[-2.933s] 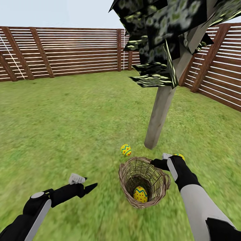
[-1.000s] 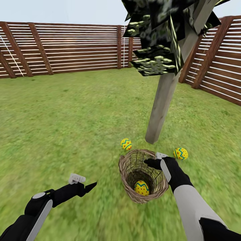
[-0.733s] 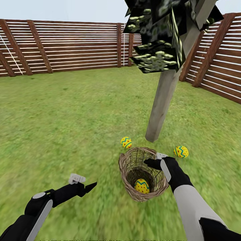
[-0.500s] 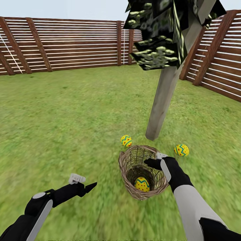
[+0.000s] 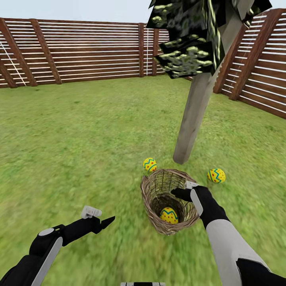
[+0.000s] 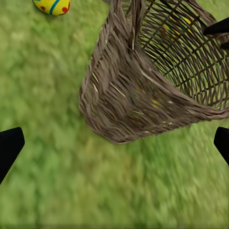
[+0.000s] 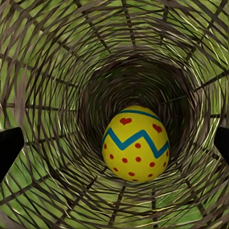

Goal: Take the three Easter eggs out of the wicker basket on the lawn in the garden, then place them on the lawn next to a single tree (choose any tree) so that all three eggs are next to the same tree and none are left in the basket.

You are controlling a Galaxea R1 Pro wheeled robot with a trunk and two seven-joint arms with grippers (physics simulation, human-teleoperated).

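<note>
1. The right end effector [image 5: 179, 193] hangs at the mouth of the wicker basket [image 5: 150, 190], fingers spread wide, holding nothing.
2. One egg [image 7: 136, 144] lies at the bottom of the basket.
3. Two eggs [image 5: 149, 164] [image 5: 216, 175] rest on the lawn [image 5: 79, 131] beside the tree [image 5: 192, 119].
4. The left end effector [image 5: 106, 221] is spread open, well apart from the basket.

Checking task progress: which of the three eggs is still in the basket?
The egg at the wicker basket bottom, below the right tool. The other two lie on the lawn.
</note>
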